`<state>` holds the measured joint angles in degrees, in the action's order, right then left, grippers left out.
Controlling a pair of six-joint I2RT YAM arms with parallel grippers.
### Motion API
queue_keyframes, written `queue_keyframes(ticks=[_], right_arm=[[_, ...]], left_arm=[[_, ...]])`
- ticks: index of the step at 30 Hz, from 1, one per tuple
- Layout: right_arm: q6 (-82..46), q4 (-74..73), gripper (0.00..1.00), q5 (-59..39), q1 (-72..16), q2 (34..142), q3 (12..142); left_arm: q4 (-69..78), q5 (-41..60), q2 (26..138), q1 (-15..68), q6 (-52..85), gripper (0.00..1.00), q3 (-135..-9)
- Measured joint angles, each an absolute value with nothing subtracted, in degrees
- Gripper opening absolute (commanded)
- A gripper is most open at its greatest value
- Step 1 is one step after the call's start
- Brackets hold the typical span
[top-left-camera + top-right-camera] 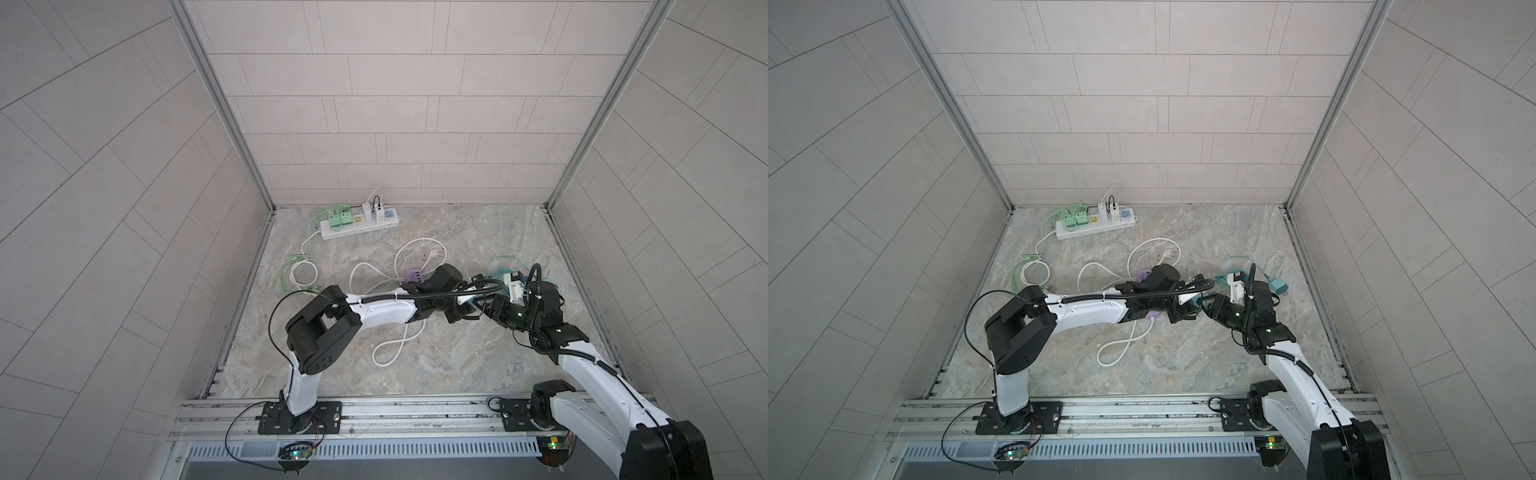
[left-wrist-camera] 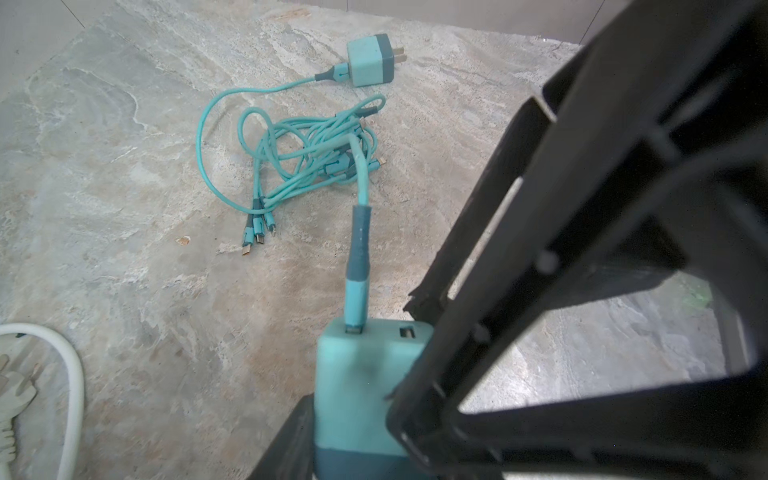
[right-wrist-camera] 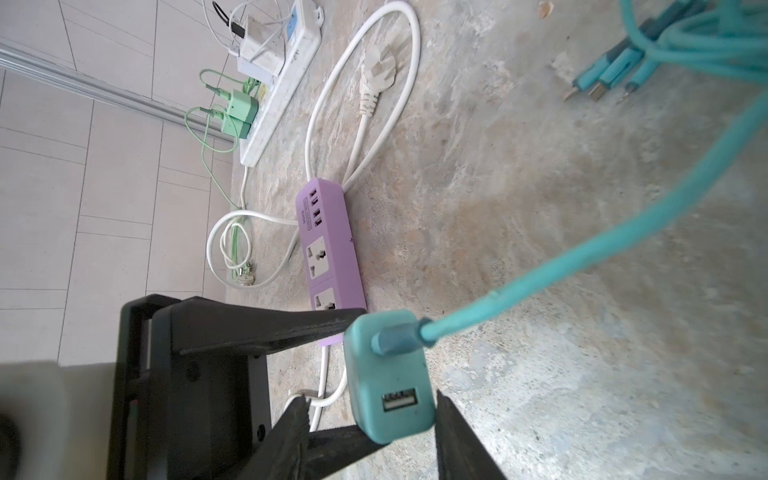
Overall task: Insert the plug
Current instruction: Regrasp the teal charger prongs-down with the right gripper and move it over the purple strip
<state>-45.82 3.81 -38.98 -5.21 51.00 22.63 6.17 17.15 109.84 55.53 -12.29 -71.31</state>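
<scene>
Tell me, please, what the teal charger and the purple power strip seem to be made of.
The teal charger: probably plastic, matte and slightly rubbery-looking; dull surface, soft rounded corners, grey scuffs. The purple power strip: likely hard moulded plastic, smooth satin finish; crisp edges, even colour.

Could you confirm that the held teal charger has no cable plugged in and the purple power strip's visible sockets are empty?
Not quite: the left wrist view shows a teal cable plugged into the teal charger. The visible sockets of the purple power strip are indeed empty.
</scene>
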Motion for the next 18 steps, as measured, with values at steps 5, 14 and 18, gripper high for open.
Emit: queue_keyframes(ticks=[5,14,18], right_arm=[[-45.8,2.9,0.47,-39.3,-5.8,53.9,23.6],[-46.3,-0.6,0.19,-39.8,-8.4,56.6,23.6],[-44.8,-0.7,0.10,-39.2,-8.8,56.5,23.6]], left_arm=[[7.0,17.6,107.9,55.5,-12.3,0.30,-69.4],[8.6,18.7,106.3,55.4,-12.4,0.38,-67.4],[9.7,18.5,106.3,55.1,-12.3,0.50,-66.8]])
